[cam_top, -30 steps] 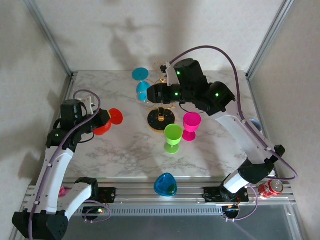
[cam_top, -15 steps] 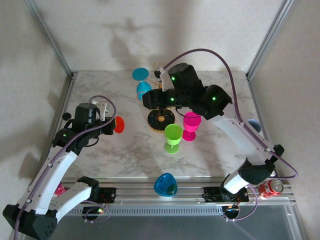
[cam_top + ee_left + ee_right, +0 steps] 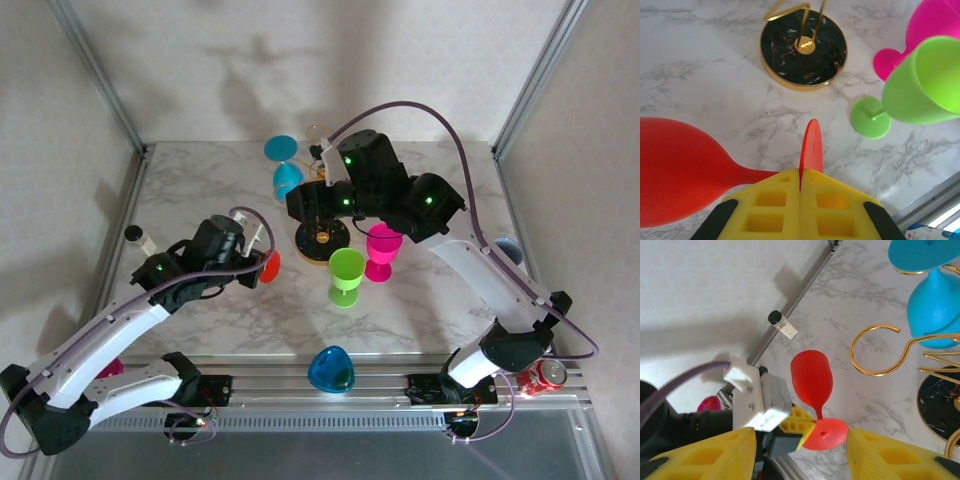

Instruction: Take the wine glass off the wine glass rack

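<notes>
A red wine glass (image 3: 675,170) is held sideways well above the marble, and my left gripper (image 3: 801,175) is shut on the edge of its round foot (image 3: 811,147). From above, the left gripper (image 3: 255,268) holds the red glass (image 3: 270,265) left of the wine glass rack (image 3: 322,236). The rack's black base (image 3: 803,48) lies ahead of it. A blue wine glass (image 3: 935,310) hangs upside down from a gold loop (image 3: 875,355). My right gripper (image 3: 801,440) hovers open beside the rack (image 3: 297,205), looking down on the red glass (image 3: 811,377) with nothing between its fingers.
A green glass (image 3: 346,272) and a pink glass (image 3: 383,245) stand upright right of the rack base. A blue cup (image 3: 330,370) lies at the front rail, with a soda can (image 3: 540,375) at front right. A metal frame post (image 3: 100,80) borders the table's left side.
My left arm has swung right and forward, carrying the red glass toward the table's middle near the rack base. The right arm has barely shifted.
</notes>
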You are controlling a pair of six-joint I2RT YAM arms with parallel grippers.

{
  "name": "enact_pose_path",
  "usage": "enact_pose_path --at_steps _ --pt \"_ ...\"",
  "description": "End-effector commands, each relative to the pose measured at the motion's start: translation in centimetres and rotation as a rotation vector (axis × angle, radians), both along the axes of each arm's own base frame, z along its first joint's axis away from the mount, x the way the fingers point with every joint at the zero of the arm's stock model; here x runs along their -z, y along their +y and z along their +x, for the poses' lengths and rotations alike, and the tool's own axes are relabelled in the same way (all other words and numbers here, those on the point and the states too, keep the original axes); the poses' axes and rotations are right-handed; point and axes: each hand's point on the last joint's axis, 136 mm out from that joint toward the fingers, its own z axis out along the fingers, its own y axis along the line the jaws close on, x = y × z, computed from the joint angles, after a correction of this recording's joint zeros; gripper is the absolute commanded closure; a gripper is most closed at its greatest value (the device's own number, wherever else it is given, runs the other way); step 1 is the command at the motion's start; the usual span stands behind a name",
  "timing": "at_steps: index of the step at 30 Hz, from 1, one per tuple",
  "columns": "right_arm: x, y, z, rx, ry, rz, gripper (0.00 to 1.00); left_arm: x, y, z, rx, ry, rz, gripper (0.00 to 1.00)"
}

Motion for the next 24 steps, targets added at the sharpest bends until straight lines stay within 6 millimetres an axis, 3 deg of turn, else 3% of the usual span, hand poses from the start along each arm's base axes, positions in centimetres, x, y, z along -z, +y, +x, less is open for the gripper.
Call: enact_pose_path --at_steps 1,15,24 --pt "-1.5 -0.1 -1.0 -0.025 -0.02 0.049 0.49 -0.5 0.4 -0.4 -0.035 -0.023 0.064 1.0" --pt "-1.1 0.0 -0.9 -0.023 -0.014 0.049 0.49 -0.8 -1.8 -2.4 -0.001 -0.129 0.22 1.0" --pt "-1.2 0.6 -0.7 -0.03 -0.02 0.053 0.49 -2.0 -1.1 -1.7 -0.004 -0.23 0.28 1.0"
